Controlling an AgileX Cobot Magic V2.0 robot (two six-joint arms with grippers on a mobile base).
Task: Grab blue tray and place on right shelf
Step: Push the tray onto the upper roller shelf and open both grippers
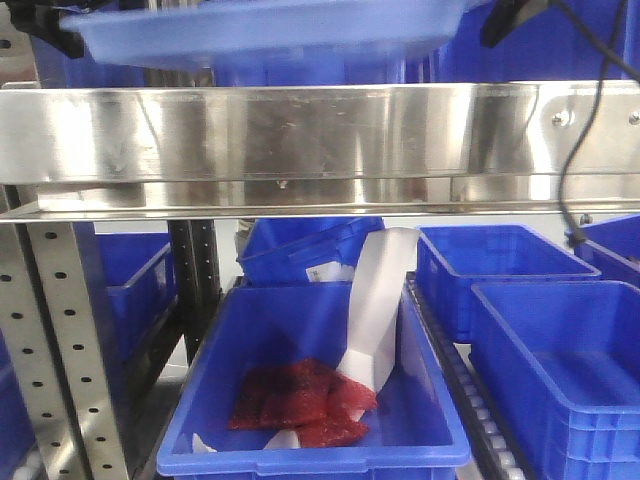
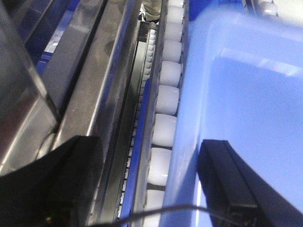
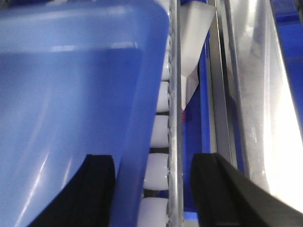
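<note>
No writing can be read anywhere. The blue tray (image 1: pixel 265 30) sits above the right shelf (image 1: pixel 320 135) rail, over white rollers (image 2: pixel 165 101). The left fingers (image 2: pixel 227 184) and right fingers (image 3: pixel 97 189) stand spread, each pair straddling a tray rim without clamping it.

blue tray (image 1: pixel 265 30) above steel shelf rail (image 1: pixel 300 135) | red packets (image 1: pixel 300 405) in deep blue bin (image 1: pixel 310 450) below

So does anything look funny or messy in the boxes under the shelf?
Yes. In the front blue bin, a long white strip droops over the bin's back edge and curls down inside. Its end lies beside a crumpled heap of red packets. The other bins in view look tidy, except a tipped one behind the front bin.
</note>
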